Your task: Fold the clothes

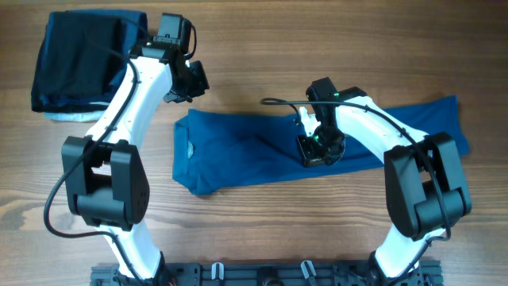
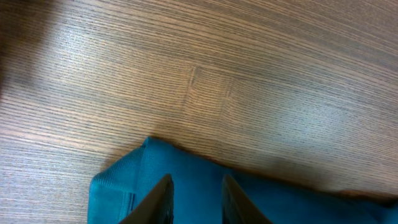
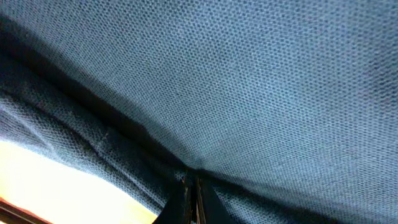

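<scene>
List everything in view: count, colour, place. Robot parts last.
polo shirt: one, medium blue, folded into a long strip across the table's middle and right
folded garments: one stack, dark navy with a pale blue edge, far left
table: one, wood grain, under everything
left end effector: one, black, open, over the shirt's left corner
right end effector: one, black, shut on shirt fabric mid-strip

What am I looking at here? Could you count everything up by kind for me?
Blue shirt: 1
Pile of dark folded clothes: 1
Robot arms: 2, the left arm and the right arm
Total: 4
</scene>
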`<state>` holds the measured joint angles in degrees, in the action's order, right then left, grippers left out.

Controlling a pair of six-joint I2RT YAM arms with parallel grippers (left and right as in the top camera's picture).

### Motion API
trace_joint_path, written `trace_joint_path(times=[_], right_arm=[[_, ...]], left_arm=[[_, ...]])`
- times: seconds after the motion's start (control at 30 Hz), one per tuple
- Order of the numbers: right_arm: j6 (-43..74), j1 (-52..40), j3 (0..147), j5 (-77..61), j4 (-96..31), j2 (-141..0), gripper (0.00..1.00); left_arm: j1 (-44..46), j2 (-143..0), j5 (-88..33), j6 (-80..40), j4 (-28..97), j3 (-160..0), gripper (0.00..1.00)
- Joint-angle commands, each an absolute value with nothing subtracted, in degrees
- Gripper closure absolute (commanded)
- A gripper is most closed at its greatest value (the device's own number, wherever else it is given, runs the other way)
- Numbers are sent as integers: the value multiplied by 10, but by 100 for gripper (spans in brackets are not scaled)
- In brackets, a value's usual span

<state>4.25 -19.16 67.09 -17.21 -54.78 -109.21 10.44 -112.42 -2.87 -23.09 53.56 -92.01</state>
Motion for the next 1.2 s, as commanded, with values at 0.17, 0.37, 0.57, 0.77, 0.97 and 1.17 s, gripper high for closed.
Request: trace_joint_path(times=[0.17, 0.37, 0.57, 0.77, 0.97, 1.17], right_arm=[[62, -193, 675, -176, -514, -1084, 96], [79, -193, 700, -174, -492, -1035, 96], [128, -211, 667, -176, -432, -1062, 96], [135, -216, 667, -216, -431, -1088, 96], [136, -234, 667, -245, -446, -1088, 96], [137, -279, 667, -245, -486, -1088, 96]], left_arm=[[105, -1128, -32, -236, 536, -921, 75], [105, -1128, -32, -236, 538, -921, 75], [105, -1128, -32, -236, 538, -921, 75], [105, -1128, -31, -236, 537, -921, 75], [105, -1128, -32, -236, 538, -921, 75], [105, -1128, -31, -236, 538, -921, 75]])
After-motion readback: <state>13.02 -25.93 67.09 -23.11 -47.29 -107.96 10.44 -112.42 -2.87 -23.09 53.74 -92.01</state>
